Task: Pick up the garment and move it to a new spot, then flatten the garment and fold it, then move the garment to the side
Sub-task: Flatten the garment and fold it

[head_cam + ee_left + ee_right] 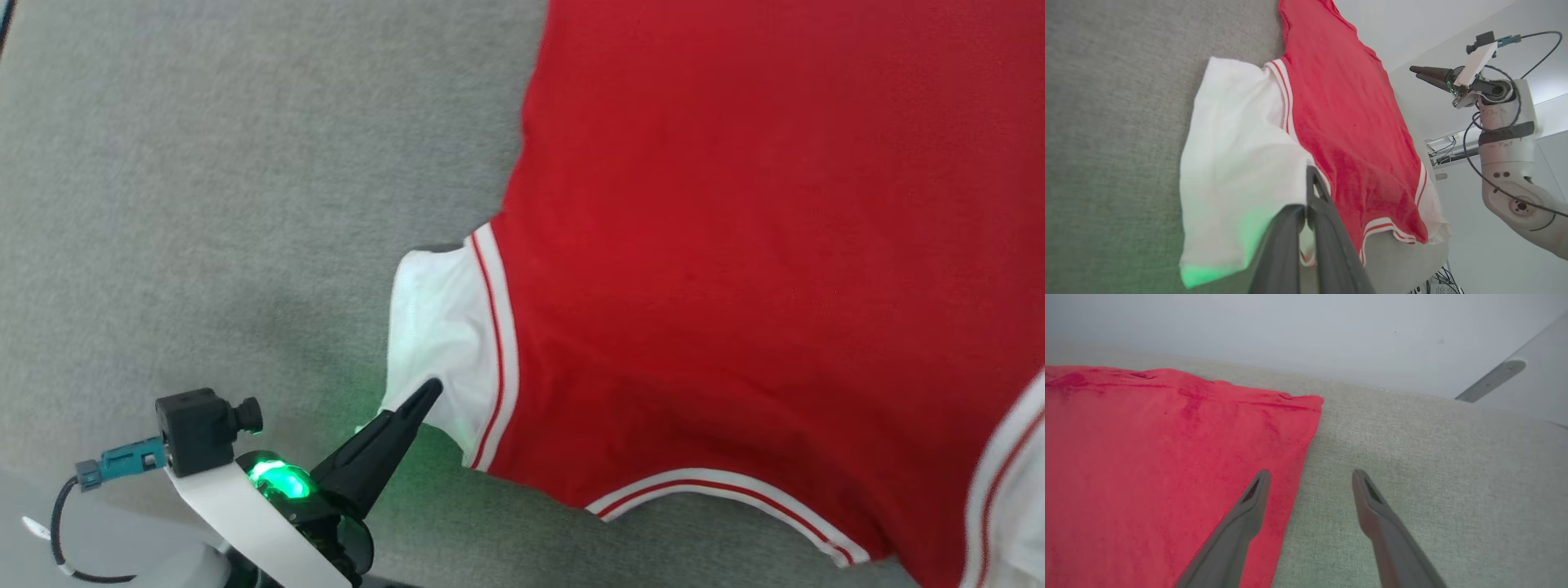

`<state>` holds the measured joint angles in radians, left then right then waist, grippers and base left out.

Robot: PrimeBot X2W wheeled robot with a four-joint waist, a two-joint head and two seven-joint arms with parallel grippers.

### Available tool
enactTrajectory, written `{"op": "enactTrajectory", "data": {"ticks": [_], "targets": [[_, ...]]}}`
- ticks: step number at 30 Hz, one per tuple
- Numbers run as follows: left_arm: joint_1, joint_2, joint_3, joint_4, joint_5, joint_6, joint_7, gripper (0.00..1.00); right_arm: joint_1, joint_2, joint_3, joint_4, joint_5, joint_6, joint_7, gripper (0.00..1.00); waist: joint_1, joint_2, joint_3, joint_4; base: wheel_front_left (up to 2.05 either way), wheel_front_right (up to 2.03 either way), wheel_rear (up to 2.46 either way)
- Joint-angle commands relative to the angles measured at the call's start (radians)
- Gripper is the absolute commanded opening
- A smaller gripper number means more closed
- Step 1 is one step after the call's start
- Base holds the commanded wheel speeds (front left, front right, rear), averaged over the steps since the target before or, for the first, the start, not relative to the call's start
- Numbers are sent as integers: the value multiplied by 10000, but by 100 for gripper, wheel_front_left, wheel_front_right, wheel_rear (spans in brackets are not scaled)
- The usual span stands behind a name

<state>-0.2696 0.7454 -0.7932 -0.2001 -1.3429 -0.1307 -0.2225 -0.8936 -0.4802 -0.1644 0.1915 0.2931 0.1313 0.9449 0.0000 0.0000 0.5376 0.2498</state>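
**A:** Where does the left hand [431, 390] sit?

**B:** At the garment's [735, 245] white sleeve [437, 327]. Its two long dark fingers are pressed together and the tip touches the sleeve's outer edge. I cannot tell whether any cloth is caught between them.

**A:** And the garment itself?

**B:** It is bright red and lies spread flat on the grey surface [204, 204]. The sleeve ends are white, with white-and-red striped trim at the sleeve seam and along the curved neckline [718, 482]. The sleeve by the hand is slightly rumpled and tinted green by the light [277, 478] on that wrist.

**A:** The right hand?

**B:** The right hand [1310, 473] is spread wide and holds nothing. It hovers over a straight red edge of the garment near a corner, one finger above the cloth and the other above bare surface. In the left wrist view it hangs beyond the garment's far red edge, apart from the cloth, on a pale arm looped with black cable.

**A:** Textures?

**B:** The garment is soft and faintly creased. The surface is a coarse, woven grey cloth. The fingers are smooth, matte and tapered.
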Motion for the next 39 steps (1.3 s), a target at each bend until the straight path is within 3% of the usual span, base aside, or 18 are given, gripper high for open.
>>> {"op": "enactTrajectory", "data": {"ticks": [1,6,14,15,16,17,23,29,34,39], "targets": [[-170,-64,-57,-58,20,13,-63,0,-473,36,-29,522,-180,-10,188,100,0,0,444,471,0,0,0],[-456,-50,-419,-161,102,13,-134,0,-2024,-26,185,2399,-1279,-10,1169,100,0,0,838,753,0,0,0],[-842,-14,-682,-272,75,13,-207,0,-2692,244,293,3429,-1696,-10,1702,97,0,0,1068,796,0,0,0],[-905,-39,-713,-278,52,13,-230,0,-2751,272,299,3488,-1796,-10,1657,38,0,0,1095,791,0,0,0],[-980,-57,-741,-258,36,13,-246,0,-2780,296,316,3551,-1844,-10,1618,8,0,0,1117,782,0,0,0],[-1065,-64,-769,-202,76,13,-247,0,-2796,331,293,3643,-1854,-10,1579,0,0,0,1115,764,0,0,0],[-1391,-168,-874,11,-102,13,-328,0,-2834,380,452,3762,-1729,-11,680,0,0,0,781,455,0,0,0],[-1246,-59,-787,278,-567,13,-393,0,-2048,87,1407,3074,-391,-11,289,0,0,0,-59,-104,0,0,0],[-928,127,-469,484,-593,13,-424,0,-468,-689,2198,1553,1126,-11,694,0,0,0,-676,-532,0,0,0],[-543,93,-30,659,-610,13,-433,0,2244,-1530,2452,-788,2762,-10,1377,0,0,0,-1171,-863,0,0,0]]}}
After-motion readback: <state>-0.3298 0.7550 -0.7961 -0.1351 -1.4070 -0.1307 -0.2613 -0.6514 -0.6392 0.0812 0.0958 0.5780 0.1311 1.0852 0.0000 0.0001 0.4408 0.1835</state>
